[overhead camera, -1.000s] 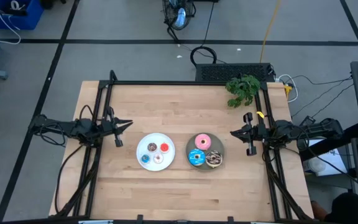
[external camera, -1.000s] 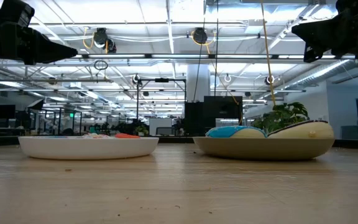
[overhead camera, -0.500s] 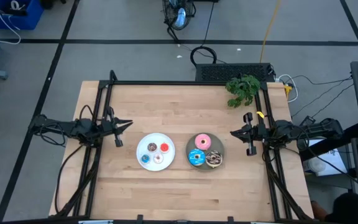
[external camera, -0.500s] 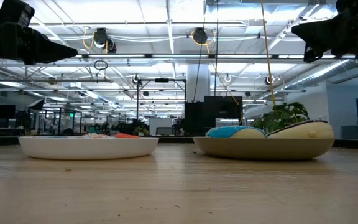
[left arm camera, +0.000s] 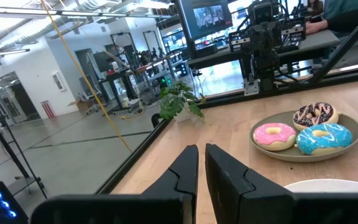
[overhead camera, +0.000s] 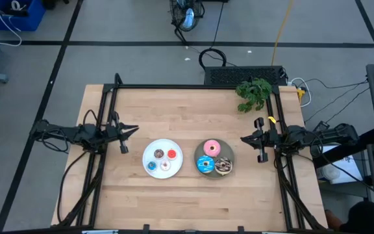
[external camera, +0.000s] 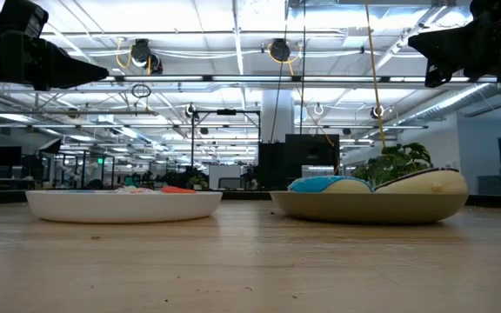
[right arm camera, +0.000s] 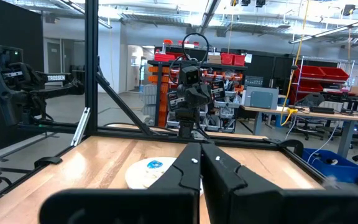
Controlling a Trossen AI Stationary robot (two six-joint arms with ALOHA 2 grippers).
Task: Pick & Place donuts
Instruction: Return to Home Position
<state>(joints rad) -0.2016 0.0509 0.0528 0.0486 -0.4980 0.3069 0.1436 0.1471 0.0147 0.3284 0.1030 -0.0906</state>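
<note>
While both arms sit at opposite sides of the pale wooden surface (overhead camera: 180,107), the left pincer (overhead camera: 134,129) and the right pincer (overhead camera: 243,138) each have their dark fingers pressed together on nothing. Four tiny ring donuts lie on the round white plate (overhead camera: 163,142): the brown donut (overhead camera: 158,155), red donut (overhead camera: 172,155), small blue donut (overhead camera: 151,166) and cream donut (overhead camera: 165,166). Just beside it, the round grey plate (overhead camera: 231,153) carries the glossy pink donut (overhead camera: 211,148), the blue sprinkled donut (overhead camera: 205,164) and the chocolate sprinkled donut (overhead camera: 224,166), packed close. A leafy green plant (overhead camera: 254,94) stands at the far right corner, and a black metal frame (overhead camera: 193,86) edges the surface.
</note>
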